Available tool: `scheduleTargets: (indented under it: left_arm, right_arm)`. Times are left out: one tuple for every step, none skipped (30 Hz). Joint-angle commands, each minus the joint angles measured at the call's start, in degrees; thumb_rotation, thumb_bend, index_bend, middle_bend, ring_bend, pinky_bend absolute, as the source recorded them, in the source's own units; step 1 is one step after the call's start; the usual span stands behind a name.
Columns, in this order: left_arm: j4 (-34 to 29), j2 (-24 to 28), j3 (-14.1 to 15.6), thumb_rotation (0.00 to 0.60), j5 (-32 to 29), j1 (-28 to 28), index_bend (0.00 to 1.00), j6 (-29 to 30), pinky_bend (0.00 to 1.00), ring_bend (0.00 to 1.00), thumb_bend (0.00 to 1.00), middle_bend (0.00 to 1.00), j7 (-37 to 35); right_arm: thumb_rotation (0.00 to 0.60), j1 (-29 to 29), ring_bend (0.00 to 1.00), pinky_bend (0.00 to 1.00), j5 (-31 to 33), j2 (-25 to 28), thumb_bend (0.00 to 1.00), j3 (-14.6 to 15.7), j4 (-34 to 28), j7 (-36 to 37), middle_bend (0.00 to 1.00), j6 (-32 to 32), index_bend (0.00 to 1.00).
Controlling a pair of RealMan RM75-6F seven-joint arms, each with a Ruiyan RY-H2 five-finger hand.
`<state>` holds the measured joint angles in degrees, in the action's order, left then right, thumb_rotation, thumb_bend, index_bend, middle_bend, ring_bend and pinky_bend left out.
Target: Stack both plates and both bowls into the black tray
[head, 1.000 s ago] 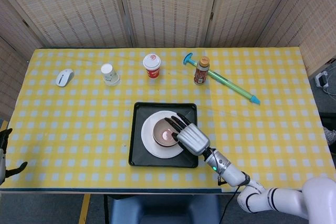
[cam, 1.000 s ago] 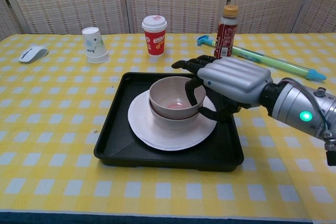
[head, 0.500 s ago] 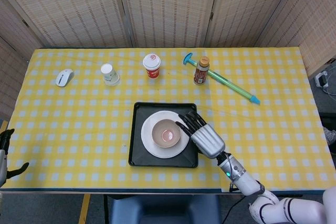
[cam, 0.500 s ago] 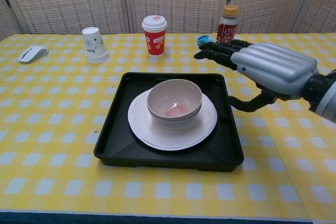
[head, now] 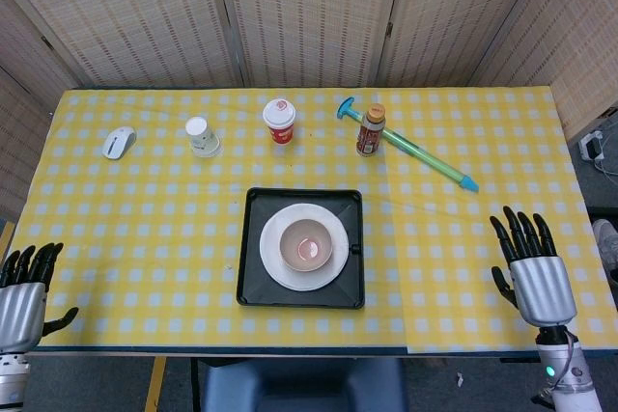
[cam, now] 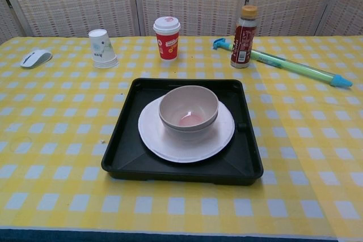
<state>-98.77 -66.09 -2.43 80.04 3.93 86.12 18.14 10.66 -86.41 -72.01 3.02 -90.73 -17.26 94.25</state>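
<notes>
Bowls nested on the plates, all inside the black tray mid-tabletop. Left hand and right hand sit at the near corners, fingers spread, holding nothing. Far side: mouse, paper cup, red cup, bottle, green pump.

Looks like a lab test setup w/ woven reed screens boxing in one worktop under a yellow check cloth, odd props along the back: mouse, paper cup, drink bottle.
</notes>
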Motion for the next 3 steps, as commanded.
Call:
scheduleTargets:
  left_arm:
    - [-0.03,-0.71,0.15,0.600,1.02,-0.02,0.09,0.79,0.00,0.00,0.18,0.12,0.88]
    - [0.07,-0.96,0.06,0.600,1.18,0.01,0.09,0.97,0.00,0.00,0.19,0.12,1.09]
    - [0.13,-1.15,0.00,0.600,1.18,0.03,0.09,1.01,0.00,0.00,0.19,0.12,1.25]
  right_arm:
    - [0.600,-2.08,0.00,0.00,-0.41,3.24,0.40,1.63,-0.03,5.26,0.00,-0.42,0.00]
    - [0.600,-2.33,0.00,0.00,-0.73,3.77,0.40,1.34,-0.25,6.41,0.00,-0.15,0.00]
    - [0.600,-2.59,0.00,0.00,-0.94,4.04,0.40,1.13,-0.26,6.74,0.00,0.16,0.00]
